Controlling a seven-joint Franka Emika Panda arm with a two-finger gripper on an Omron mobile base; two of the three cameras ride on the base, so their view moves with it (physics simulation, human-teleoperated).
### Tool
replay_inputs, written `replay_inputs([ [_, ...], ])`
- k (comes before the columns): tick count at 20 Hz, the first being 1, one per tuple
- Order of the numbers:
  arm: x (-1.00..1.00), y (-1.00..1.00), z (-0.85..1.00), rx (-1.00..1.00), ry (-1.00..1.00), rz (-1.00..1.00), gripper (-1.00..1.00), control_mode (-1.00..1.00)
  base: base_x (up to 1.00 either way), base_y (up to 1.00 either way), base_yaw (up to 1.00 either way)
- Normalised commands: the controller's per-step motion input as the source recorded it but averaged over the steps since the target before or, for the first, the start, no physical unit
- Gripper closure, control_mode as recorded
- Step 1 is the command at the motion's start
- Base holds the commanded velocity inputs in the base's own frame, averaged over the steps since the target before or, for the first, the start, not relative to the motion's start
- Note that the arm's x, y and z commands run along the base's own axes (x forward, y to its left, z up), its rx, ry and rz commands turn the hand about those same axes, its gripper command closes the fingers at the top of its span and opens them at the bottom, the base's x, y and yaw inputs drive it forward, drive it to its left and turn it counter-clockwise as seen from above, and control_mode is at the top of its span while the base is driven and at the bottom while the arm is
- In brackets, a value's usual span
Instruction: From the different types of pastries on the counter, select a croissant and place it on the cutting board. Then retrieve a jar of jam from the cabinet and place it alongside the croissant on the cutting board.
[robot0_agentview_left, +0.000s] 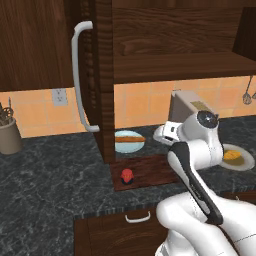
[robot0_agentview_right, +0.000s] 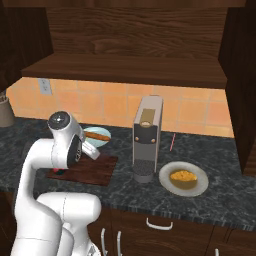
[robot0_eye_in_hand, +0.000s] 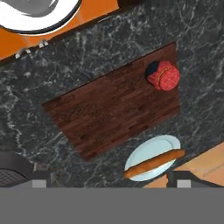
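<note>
The jar of jam (robot0_eye_in_hand: 163, 75), red with a dark band, stands on a corner of the cutting board (robot0_eye_in_hand: 109, 111); it also shows on the board (robot0_agentview_left: 150, 169) as the small red jar (robot0_agentview_left: 127, 175). My gripper (robot0_eye_in_hand: 111, 180) hovers above the board, open, with nothing between its fingertips (robot0_eye_in_hand: 41, 178). The croissant (robot0_agentview_left: 231, 155) lies on a grey plate (robot0_agentview_left: 246, 162) to the right of the coffee machine, also seen as the croissant (robot0_agentview_right: 182, 176). The long stick pastry (robot0_eye_in_hand: 153, 162) rests on a pale blue plate (robot0_eye_in_hand: 166, 146) behind the board. The cabinet door (robot0_agentview_left: 102, 75) stands open.
A coffee machine (robot0_agentview_right: 146, 137) stands between the board and the croissant's plate. A utensil crock (robot0_agentview_left: 9, 134) sits at the far left of the counter (robot0_agentview_left: 50, 175). The open door's bar handle (robot0_agentview_left: 79, 75) hangs over the counter left of the board.
</note>
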Motion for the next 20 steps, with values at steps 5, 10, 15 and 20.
replay_inputs([
  [5,-0.35,-0.31,0.33,0.00,0.39,-0.10,-1.00,-1.00,0.00,0.00,0.00],
  [10,-0.72,-0.34,0.50,0.01,-0.02,-0.06,-1.00,-1.00,0.00,0.00,0.00],
  [15,-0.74,-0.37,0.06,0.00,-0.14,-0.01,-1.00,-1.00,0.00,0.00,0.00],
  [20,-0.16,-0.72,0.00,0.00,-0.01,0.00,-1.00,-1.00,0.00,0.00,0.00],
])
